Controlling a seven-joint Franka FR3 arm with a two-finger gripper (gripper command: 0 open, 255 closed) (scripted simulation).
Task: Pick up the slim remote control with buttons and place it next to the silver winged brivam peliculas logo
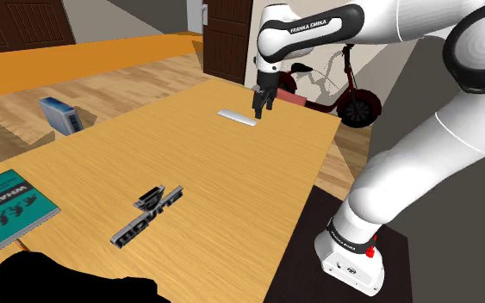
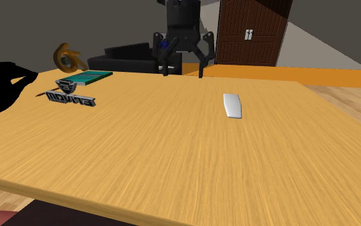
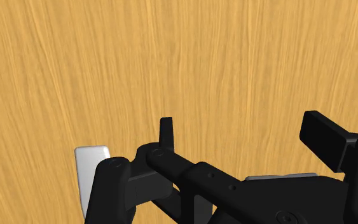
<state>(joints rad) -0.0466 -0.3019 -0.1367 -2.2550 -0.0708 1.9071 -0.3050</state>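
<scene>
On the shoulder view's left I see a teal book (image 1: 8, 211) at the near corner of the surface (image 1: 232, 189), a blue-grey box (image 1: 59, 114) beyond the edge, then the dark winged logo (image 1: 148, 215) standing upright. Well apart to the right, at the far end, lies the pale slim remote (image 1: 238, 116), with bare wood between the two. My gripper (image 1: 262, 109) hangs just beside its right end, jaws wide apart and holding nothing, and a red scooter (image 1: 331, 90) stands behind.

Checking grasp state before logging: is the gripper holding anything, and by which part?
Nothing is held. The gripper is open above the table, and the remote lies flat on the wood beside it, clear of both fingers.
</scene>
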